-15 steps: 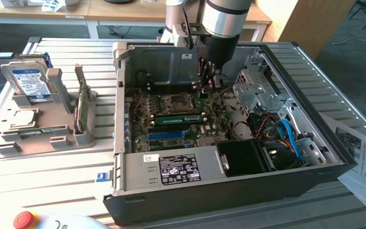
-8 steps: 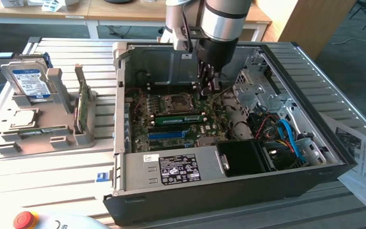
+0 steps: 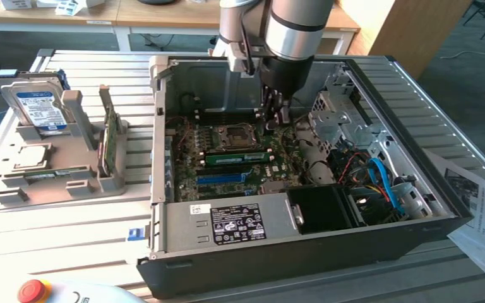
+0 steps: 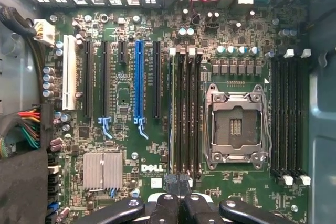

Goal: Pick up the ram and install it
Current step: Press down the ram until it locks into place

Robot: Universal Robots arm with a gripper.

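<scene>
One open computer case (image 3: 310,252) sits on one slatted desk (image 3: 74,221), with one motherboard (image 4: 126,129) inside. One ram stick (image 3: 235,158) lies seated in a slot. One grey holder (image 3: 65,177) carries one hard drive (image 3: 36,107) and one upright green card (image 3: 108,145). One red button (image 3: 32,290) shows. One pincer (image 3: 275,117) hangs inside the case.

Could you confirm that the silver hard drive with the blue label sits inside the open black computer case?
Not inside: the exterior view shows the silver hard drive with the blue label standing in the grey plastic holder outside the open black computer case, on that view's left.
</scene>
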